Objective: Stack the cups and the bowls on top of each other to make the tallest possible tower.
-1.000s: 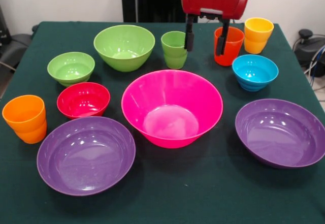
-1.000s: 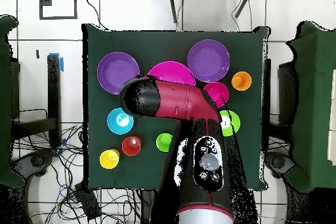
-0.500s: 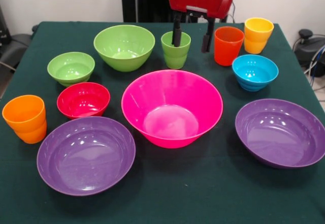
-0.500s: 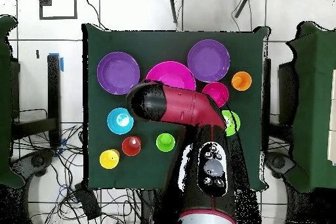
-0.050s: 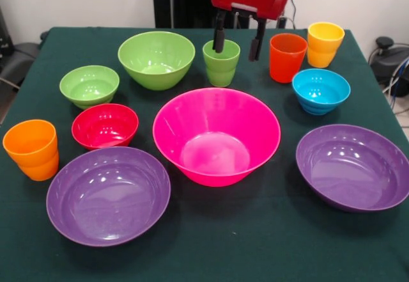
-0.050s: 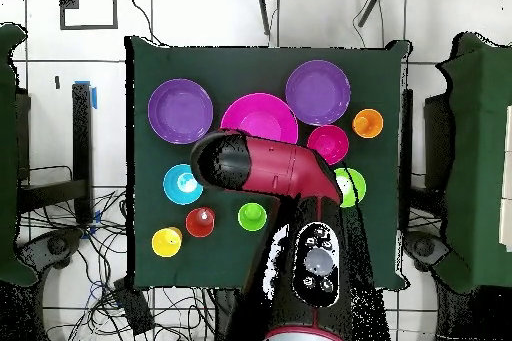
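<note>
My gripper [image 5: 238,43] hangs open and empty at the table's far side. One finger [image 5: 219,39] shows over the mouth of the green cup [image 5: 221,64]; the other sits between that cup and the red-orange cup [image 5: 287,57]. The yellow-orange cup [image 5: 324,43] stands far right and the orange cup [image 5: 30,149] near left. The hot-pink bowl [image 5: 216,135] is at the centre, with purple bowls [image 5: 108,194] [image 5: 353,165] to either side. All stand singly. In the overhead view the arm [image 6: 270,162] hides the gripper.
A medium light-green bowl [image 5: 156,58], a small light-green bowl [image 5: 89,85], a red bowl [image 5: 105,125] and a blue bowl [image 5: 321,90] ring the pink one on the dark green cloth [image 5: 211,243]. Cables and chairs surround the table [image 6: 150,57].
The gripper has moved left from in front of the red-orange cup to over the green cup. It stays open; no cup or bowl has moved.
</note>
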